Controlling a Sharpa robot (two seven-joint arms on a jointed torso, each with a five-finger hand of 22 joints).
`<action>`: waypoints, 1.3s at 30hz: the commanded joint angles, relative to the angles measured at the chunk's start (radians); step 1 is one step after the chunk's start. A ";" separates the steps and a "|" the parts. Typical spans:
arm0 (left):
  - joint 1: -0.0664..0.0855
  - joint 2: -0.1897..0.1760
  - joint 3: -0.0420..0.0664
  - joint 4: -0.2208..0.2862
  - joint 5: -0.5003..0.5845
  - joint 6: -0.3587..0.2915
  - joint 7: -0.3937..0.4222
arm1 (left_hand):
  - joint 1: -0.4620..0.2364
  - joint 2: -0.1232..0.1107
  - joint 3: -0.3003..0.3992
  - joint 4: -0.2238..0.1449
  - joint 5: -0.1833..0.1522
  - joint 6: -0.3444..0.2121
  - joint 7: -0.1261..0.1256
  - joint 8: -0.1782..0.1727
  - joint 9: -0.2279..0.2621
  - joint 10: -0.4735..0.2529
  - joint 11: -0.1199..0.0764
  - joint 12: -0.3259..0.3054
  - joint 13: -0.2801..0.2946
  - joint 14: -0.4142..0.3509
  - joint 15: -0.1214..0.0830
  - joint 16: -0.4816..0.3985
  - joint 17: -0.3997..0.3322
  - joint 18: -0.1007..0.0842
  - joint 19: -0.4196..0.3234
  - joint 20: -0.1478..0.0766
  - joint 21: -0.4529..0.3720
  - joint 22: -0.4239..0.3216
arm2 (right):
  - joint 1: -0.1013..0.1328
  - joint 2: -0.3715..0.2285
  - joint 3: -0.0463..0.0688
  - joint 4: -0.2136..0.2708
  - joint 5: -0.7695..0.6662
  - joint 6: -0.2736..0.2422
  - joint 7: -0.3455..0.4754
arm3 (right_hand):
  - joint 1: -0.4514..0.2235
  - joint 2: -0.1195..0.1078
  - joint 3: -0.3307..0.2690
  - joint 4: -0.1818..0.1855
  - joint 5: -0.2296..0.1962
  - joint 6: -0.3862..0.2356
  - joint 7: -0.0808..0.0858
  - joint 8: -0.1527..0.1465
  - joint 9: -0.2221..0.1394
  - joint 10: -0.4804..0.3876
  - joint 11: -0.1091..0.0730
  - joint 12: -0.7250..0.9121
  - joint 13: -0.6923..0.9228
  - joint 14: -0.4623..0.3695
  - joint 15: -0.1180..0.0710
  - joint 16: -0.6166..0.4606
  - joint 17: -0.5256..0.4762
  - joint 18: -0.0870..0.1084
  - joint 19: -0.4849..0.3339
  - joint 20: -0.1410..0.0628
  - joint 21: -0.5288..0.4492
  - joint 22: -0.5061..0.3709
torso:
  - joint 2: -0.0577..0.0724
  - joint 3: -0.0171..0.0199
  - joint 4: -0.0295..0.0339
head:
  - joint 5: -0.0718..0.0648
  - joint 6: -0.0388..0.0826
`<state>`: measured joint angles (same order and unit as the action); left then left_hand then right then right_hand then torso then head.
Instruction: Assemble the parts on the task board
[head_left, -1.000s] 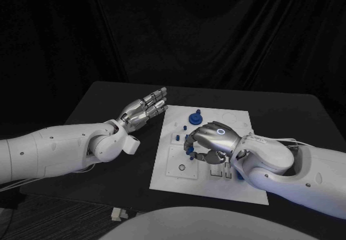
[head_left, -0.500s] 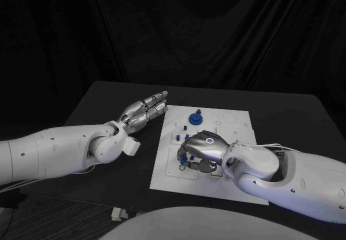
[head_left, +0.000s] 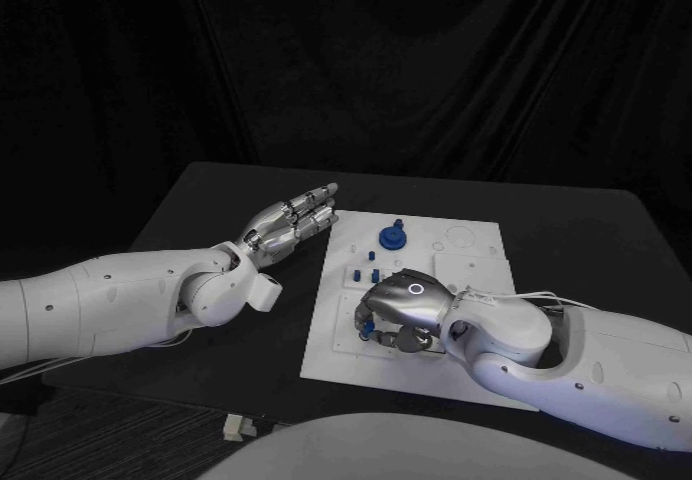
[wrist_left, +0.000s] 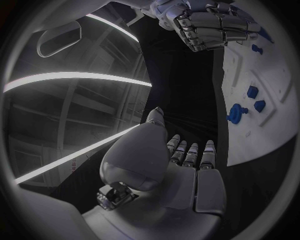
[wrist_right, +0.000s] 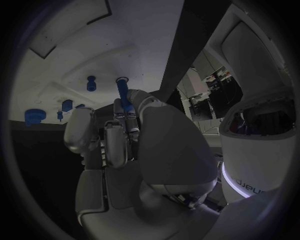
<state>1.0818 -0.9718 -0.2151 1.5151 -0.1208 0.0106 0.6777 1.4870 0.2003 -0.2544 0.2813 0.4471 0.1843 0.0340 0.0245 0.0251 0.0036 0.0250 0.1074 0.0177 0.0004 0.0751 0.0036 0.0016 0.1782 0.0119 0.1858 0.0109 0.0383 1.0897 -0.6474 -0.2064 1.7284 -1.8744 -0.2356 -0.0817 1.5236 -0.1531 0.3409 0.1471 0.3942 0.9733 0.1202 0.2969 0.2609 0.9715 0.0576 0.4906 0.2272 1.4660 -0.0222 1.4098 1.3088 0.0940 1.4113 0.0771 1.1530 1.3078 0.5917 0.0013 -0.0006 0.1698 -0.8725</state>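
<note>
Right robot hand (head_left: 401, 305) pinching blue peg (wrist_right: 122, 91) over task board (head_left: 476, 262); left robot hand (head_left: 289, 222) open beside board edge.

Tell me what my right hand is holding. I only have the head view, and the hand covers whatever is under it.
Observer: The right wrist view shows the right hand pinching a blue peg between the thumb and a finger.
Operator: Is it seated in the board yet?
Observer: I can't tell. Its flanged end points at the task board, next to a second blue peg that stands there apart from it.
Operator: And the left hand?
Observer: The left wrist view shows the palm of the left hand bare, with the fingers straight and nothing in them.
</note>
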 joint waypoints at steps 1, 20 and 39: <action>-0.001 0.002 0.001 0.001 0.001 0.016 0.045 | 0.012 0.002 0.006 -0.003 0.007 -0.001 -0.008 0.002 0.000 -0.001 -0.002 -0.005 -0.001 0.000 0.006 -0.004 -0.002 -0.001 -0.001 0.006 -0.001 0.002 | -0.004 0.002 0.000 -0.001 -0.012 0.015 0.004 | 0.000 0.007 0.005 0.000 0.005 -0.006 0.002 -0.004 0.001 -0.001 0.005 0.003 0.001 0.035 0.006 -0.005 0.073 -0.012 -0.001 0.007 -0.006 0.153 | 0.000 0.0001 0.0000 | -0.001 0.000; -0.003 0.005 0.001 -0.001 0.001 0.034 0.033 | 0.023 0.003 0.011 -0.007 0.018 0.007 -0.001 0.003 0.002 -0.001 -0.002 -0.004 -0.001 0.000 0.024 -0.004 -0.002 -0.001 0.001 0.022 0.001 0.004 | -0.012 0.016 0.000 -0.020 -0.028 0.010 0.004 | 0.000 0.008 0.007 -0.002 0.005 -0.009 0.002 -0.006 0.001 0.000 0.005 0.002 0.001 0.034 0.006 -0.006 0.073 -0.011 -0.002 0.008 -0.008 0.153 | 0.000 0.0004 0.0002 | 0.002 0.000; -0.005 0.009 0.001 -0.004 0.001 0.047 0.024 | 0.029 0.004 0.014 -0.009 0.026 0.029 0.015 0.008 0.004 -0.001 0.002 -0.003 0.000 0.000 0.037 -0.004 -0.002 -0.001 0.002 0.035 0.001 0.006 | -0.028 0.021 0.000 -0.030 -0.028 0.021 -0.001 | -0.026 0.001 0.006 0.004 -0.072 -0.077 -0.016 -0.040 -0.007 -0.027 0.010 -0.012 -0.001 0.025 0.001 -0.017 0.060 -0.005 -0.016 0.009 -0.030 0.147 | 0.000 0.0002 0.0000 | 0.002 0.000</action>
<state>1.0779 -0.9648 -0.2151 1.5101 -0.1208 0.0422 0.6780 1.5065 0.2044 -0.2463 0.2731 0.4666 0.2057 0.0484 0.0283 0.0284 0.0035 0.0250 0.1074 0.0177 -0.0014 0.1056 0.0036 0.0010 0.1782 0.0117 0.2145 0.0109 0.0431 1.0668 -0.6253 -0.2046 1.6982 -1.8937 -0.2308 -0.0763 1.5103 -0.1481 0.3453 0.1463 0.3293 0.9043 0.1077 0.2608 0.2556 0.9514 0.0667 0.4841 0.2307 1.4660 -0.0222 1.3969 1.3088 0.0941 1.3999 0.0871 1.1289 1.3074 0.5920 0.0016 -0.0002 0.1708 -0.8725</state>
